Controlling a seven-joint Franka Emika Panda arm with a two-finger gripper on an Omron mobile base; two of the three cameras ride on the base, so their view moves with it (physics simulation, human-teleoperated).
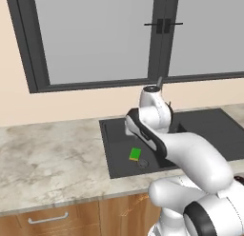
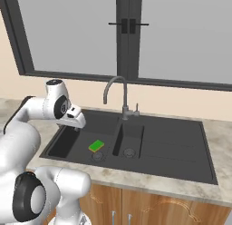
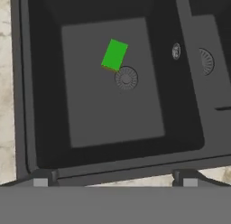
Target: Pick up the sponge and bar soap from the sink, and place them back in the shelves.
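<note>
One sponge (image 3: 114,55) on the sink (image 3: 113,160) floor, just beside the drain (image 3: 126,78). Jaws wide, holding nothing. Best lowered straight over it, squared to its long sides.

Sink (image 3: 113,123) basin floor carries sponge (image 3: 114,55), seemingly beside drain (image 3: 126,78).

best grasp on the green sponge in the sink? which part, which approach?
Come straight down from above. The sponge lies flat on the floor of the sink's larger basin, beside the drain, with basin walls blocking any side approach. Close the open gripper across its two long edges, the narrower span, turning the wrist to match its slight tilt.
</note>
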